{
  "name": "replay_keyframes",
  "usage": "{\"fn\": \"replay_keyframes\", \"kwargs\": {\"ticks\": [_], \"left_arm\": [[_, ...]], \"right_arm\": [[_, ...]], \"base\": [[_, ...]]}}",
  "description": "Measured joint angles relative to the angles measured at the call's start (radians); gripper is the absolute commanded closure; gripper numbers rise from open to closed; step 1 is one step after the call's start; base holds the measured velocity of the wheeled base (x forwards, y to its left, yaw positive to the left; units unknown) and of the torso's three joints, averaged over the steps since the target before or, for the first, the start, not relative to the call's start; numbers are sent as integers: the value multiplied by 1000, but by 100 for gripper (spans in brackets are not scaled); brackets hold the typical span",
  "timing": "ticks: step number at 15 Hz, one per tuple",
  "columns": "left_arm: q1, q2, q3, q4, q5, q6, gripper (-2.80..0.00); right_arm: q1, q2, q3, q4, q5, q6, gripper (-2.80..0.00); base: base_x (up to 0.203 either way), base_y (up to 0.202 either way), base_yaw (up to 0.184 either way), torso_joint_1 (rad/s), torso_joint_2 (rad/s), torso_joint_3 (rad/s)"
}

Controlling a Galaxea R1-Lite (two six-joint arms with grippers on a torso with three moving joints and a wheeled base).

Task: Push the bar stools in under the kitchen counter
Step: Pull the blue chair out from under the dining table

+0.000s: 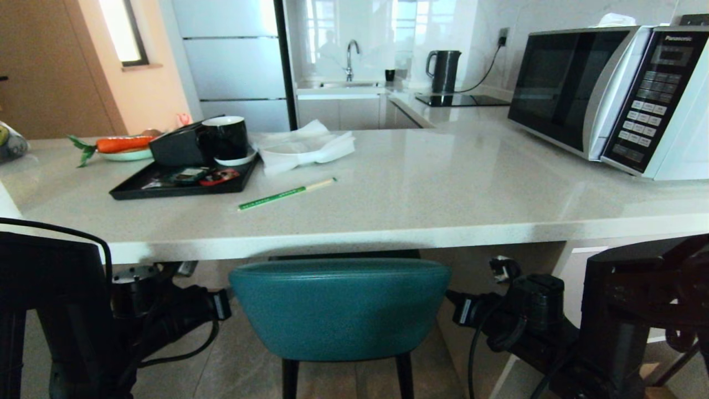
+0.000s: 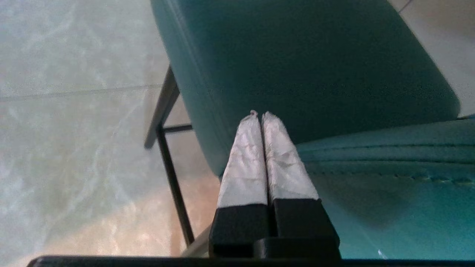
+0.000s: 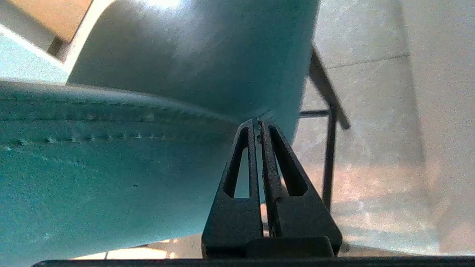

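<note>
Far left on the kitchen counter (image 1: 421, 194): a plate w/ a toy carrot (image 1: 123, 144), then a black tray (image 1: 166, 188) carrying a dark box, a black mug (image 1: 225, 137) on a white saucer and some small packets. Just right of the tray, a heap of white napkins (image 1: 304, 148); nearer the front edge, a green-sleeved pair of chopsticks (image 1: 287, 194) lying at a slant. Below the counter's near edge, left arm sits low at left, its left gripper (image 2: 259, 114) w/ white-wrapped fingers (image 2: 245, 163) pressed together, nothing between them, tips at the left side of the teal bar stool (image 1: 339, 307), where seat meets backrest; whether they touch the padding can't tell. The stool is centre, backrest toward the robot, top of the back just under the counter edge, seat reaching in beneath the slab, thin black legs (image 2: 172, 181) on the pale tiled floor. Right arm is low at right; right gripper (image 3: 258, 120) has its black slotted fingers (image 3: 237, 167) closed together, empty, tips at the stool's right side by the stitched seam. Far centre: sink w/ a tap (image 1: 350, 58), a black kettle (image 1: 443, 71) plugged into the wall. Far right on the counter: a Panasonic microwave (image 1: 615, 100).
</note>
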Motion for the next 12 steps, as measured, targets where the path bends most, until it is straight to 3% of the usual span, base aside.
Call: {"fn": "replay_keyframes", "kwargs": {"ticks": [6, 9, 12], "left_arm": [[-10, -92, 215, 4, -15, 1, 0], [-23, -101, 229, 6, -4, 7, 0], [-45, -81, 233, 7, 53, 12, 0]], "right_arm": [[66, -42, 133, 0, -1, -1, 0], [74, -49, 131, -1, -21, 13, 0], [77, -42, 125, 0, -65, 28, 0]], "base": [[0, 0, 0, 0, 0, 0], [0, 0, 0, 0, 0, 0], [0, 0, 0, 0, 0, 0]]}}
